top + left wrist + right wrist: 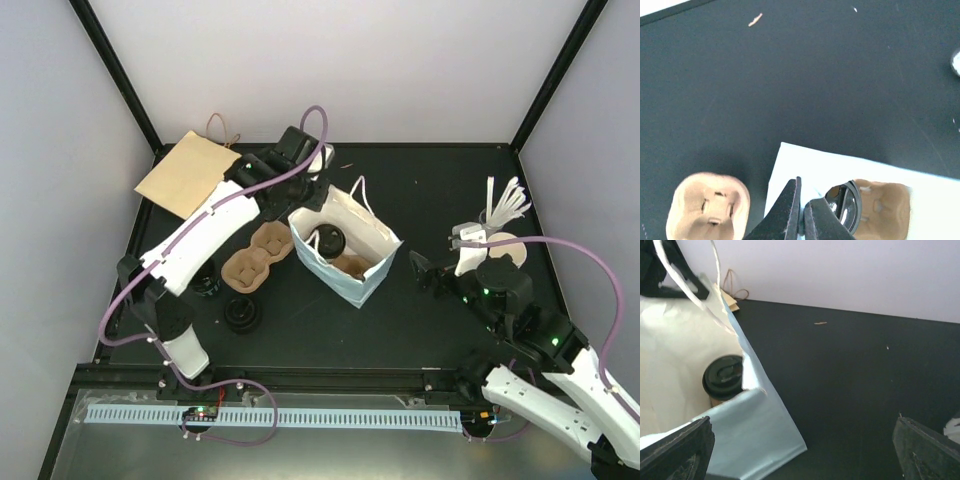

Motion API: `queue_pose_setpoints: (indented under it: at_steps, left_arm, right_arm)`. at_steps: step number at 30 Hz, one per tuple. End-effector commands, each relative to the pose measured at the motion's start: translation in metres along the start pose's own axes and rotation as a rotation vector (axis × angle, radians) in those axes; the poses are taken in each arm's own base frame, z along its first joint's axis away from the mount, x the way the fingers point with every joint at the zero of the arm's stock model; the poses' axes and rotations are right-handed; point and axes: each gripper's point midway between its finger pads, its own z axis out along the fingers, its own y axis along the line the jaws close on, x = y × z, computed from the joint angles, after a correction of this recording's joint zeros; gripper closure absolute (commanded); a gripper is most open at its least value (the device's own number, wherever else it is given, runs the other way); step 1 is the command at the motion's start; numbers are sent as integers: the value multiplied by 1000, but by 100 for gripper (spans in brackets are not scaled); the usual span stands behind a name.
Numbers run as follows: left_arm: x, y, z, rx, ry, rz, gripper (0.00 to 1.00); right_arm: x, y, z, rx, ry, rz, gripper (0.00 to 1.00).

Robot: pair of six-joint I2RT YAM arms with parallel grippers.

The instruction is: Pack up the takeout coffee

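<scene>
The takeout coffee (327,241), a brown cup with a black lid, stands inside the open white paper bag (372,240) at mid-table, next to a brown cup carrier (352,265) in the bag. The lid also shows in the right wrist view (722,377) and the left wrist view (845,205). My left gripper (316,200) is at the bag's back-left rim; in the left wrist view the gripper (802,202) is shut on the white paper edge (790,165). My right gripper (425,272) is open and empty, apart from the bag on its left side.
A second brown cup carrier (257,258) lies left of the bag, with loose black lids (243,312) in front of it. A flat brown paper bag (190,172) lies at back left. White sticks in a holder (505,205) stand at the right.
</scene>
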Motion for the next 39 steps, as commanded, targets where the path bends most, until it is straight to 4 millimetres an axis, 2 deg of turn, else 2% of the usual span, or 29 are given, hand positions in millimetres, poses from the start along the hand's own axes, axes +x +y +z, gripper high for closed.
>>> queue_pose_setpoints:
  at_steps: [1, 6, 11, 12, 14, 16, 18, 23, 24, 31, 33, 34, 38, 39]
  left_arm:
    - [-38, 2, 11, 59, -62, -57, 98]
    - [-58, 21, 35, 61, -61, -110, 98]
    - [-76, 34, 43, 89, -97, -142, 98]
    - [-79, 35, 42, 97, -105, -144, 94]
    - [-83, 33, 35, 123, -113, -140, 75]
    - [-86, 31, 24, 137, -130, -131, 61]
    - [-88, 28, 11, 149, -149, -121, 51]
    - [-90, 28, -29, 150, -198, -98, 33]
    - [-90, 27, -41, 149, -218, -91, 29]
    - [-78, 33, -102, 123, -297, -81, 2]
    - [-66, 36, -112, 114, -303, -91, 1]
    - [-63, 36, -124, 117, -328, -92, 1]
    - [-34, 42, -147, 103, -375, -106, 1]
    - [-26, 43, -163, 104, -410, -104, 1]
  right_arm:
    - [2, -11, 2, 68, 14, 29, 0]
    - [4, -15, -3, 79, 11, 45, 0]
    - [10, -18, -5, 93, 32, 57, 0]
    - [11, -20, -4, 102, 37, 73, 0]
    - [15, -23, -3, 127, 57, 93, 0]
    - [19, -26, -2, 152, 81, 120, 0]
    - [23, -27, 1, 171, 109, 130, 0]
    - [31, -30, 10, 233, 174, 196, 0]
    - [32, -31, 11, 250, 184, 214, 0]
    - [27, -25, 15, 254, 214, 241, 0]
    - [24, -15, 17, 184, 207, 186, 0]
    - [24, -16, 16, 182, 198, 192, 0]
    - [31, -20, 16, 200, 200, 204, 0]
    - [32, -21, 17, 212, 207, 208, 0]
